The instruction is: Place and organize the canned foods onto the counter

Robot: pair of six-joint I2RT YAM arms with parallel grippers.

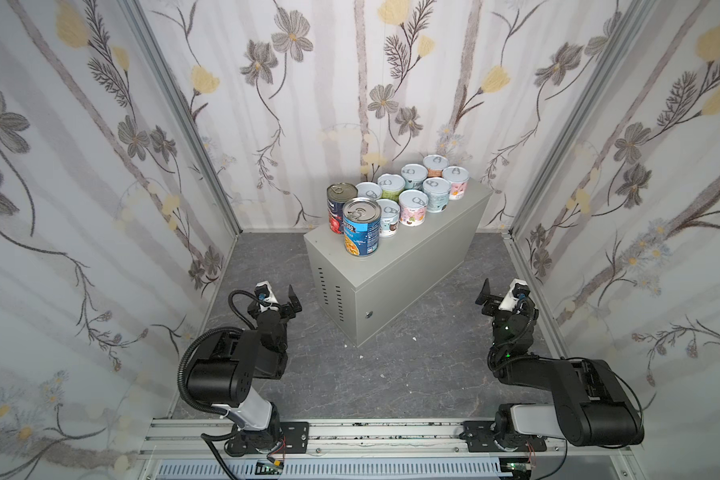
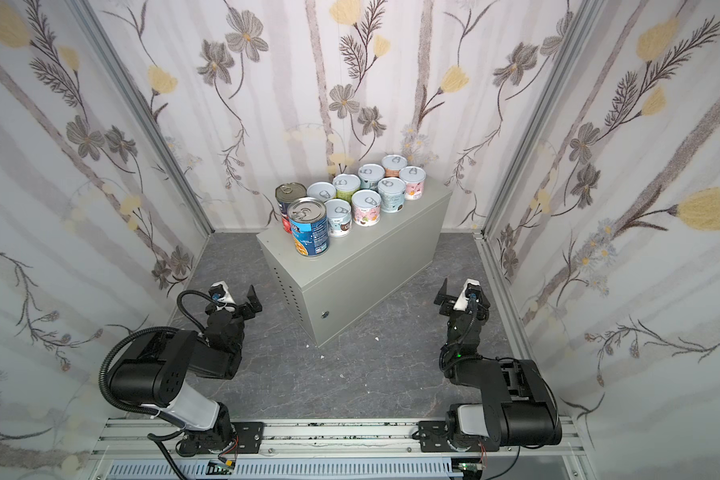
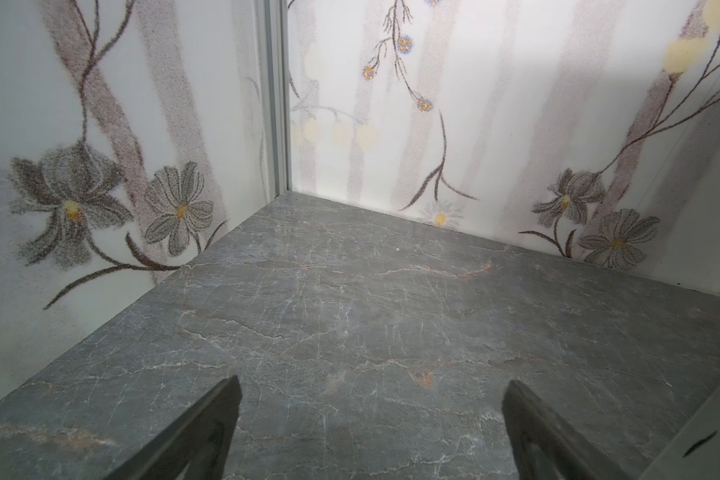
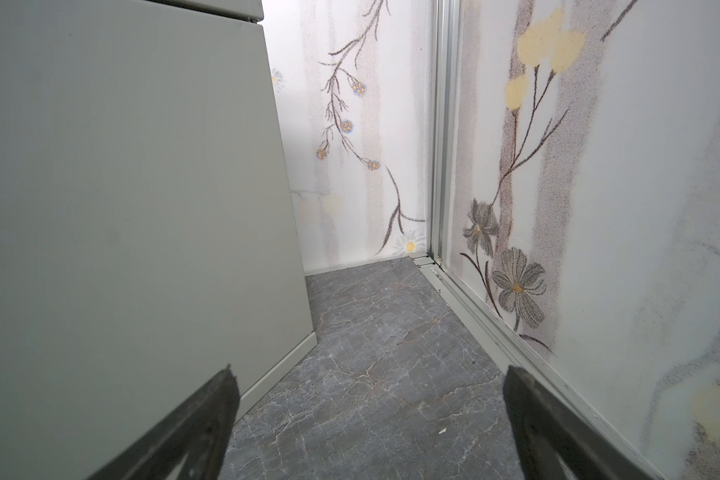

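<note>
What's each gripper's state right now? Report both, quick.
Left gripper: open, holding nothing.
Right gripper: open, holding nothing, beside the counter.

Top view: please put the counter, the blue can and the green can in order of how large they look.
1. counter
2. blue can
3. green can, which is partly hidden and farther from the camera, so the gap may look bigger than it is.

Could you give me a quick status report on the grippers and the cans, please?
Left gripper open, empty; right gripper open, empty. All ten cans upright on the counter, two rows. Nothing in the way.
</note>
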